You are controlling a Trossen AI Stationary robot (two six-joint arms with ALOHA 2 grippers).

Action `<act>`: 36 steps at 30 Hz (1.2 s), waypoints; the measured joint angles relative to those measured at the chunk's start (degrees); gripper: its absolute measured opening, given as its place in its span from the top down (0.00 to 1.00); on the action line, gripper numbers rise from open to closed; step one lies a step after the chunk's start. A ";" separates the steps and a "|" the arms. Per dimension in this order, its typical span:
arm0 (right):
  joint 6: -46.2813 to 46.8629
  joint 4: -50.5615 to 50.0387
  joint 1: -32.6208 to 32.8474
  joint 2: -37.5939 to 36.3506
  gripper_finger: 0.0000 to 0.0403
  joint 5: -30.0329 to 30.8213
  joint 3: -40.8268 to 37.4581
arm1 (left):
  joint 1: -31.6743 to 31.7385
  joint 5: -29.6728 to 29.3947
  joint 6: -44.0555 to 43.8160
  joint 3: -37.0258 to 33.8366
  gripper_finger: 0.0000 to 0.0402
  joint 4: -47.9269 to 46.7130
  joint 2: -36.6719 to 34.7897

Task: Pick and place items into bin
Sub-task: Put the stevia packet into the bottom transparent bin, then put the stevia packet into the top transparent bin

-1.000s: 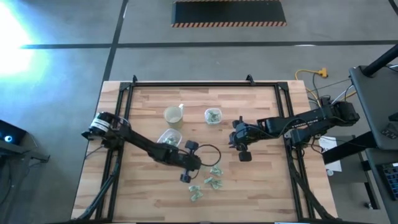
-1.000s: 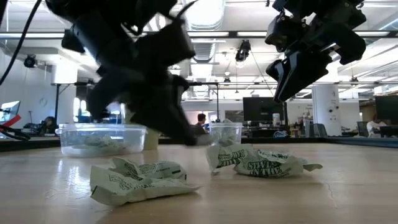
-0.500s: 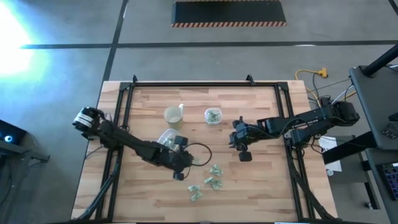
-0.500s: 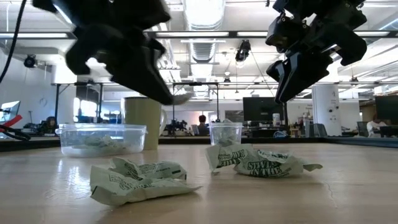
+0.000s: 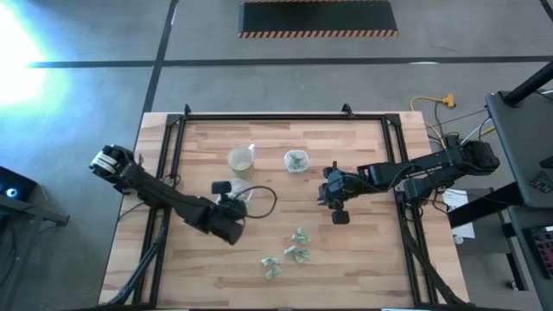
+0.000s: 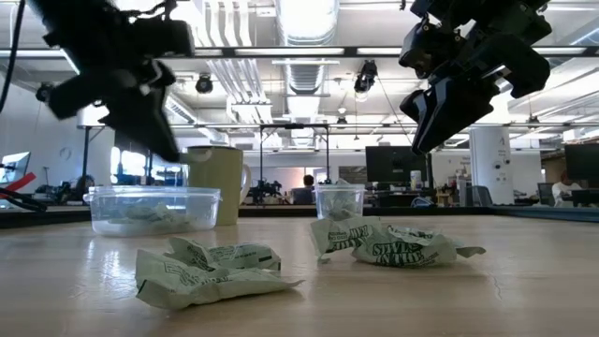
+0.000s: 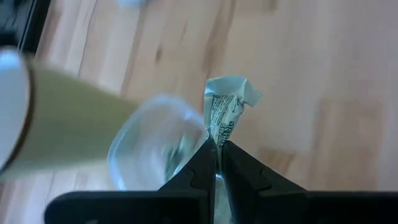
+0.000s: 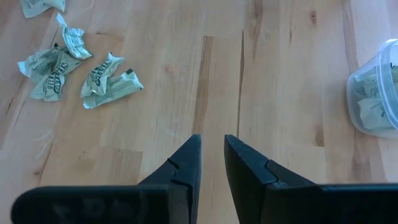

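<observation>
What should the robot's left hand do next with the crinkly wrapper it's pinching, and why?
Probably open and drop it. The left hand is shut on a wrapper right by the clear bin, which already holds some. It may need a small nudge first to be squarely over the bin. The right hand waits, empty.

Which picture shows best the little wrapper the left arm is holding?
The left wrist view: the crinkled pale-green wrapper fills the middle, pinched between the left gripper's shut fingers above a clear tub. The high view hides it at the arm's tip, the low view shows only a dark blur, and the right wrist view misses it.
</observation>
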 joint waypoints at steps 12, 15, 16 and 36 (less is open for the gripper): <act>0.02 0.54 0.00 0.00 0.86 0.02 0.00 | 0.00 -0.76 -12.15 -0.38 0.98 -12.87 1.14; 0.02 0.75 0.00 0.00 0.86 0.02 0.00 | 0.00 -0.79 -13.05 -0.79 0.98 -12.80 1.29; 0.00 0.75 0.00 0.00 0.86 0.02 0.00 | 0.00 -0.76 -13.57 -1.16 0.98 -12.84 1.29; -3.29 9.33 0.02 0.00 0.86 -8.83 -1.61 | 0.00 -0.67 -13.61 -4.60 0.77 -11.58 1.00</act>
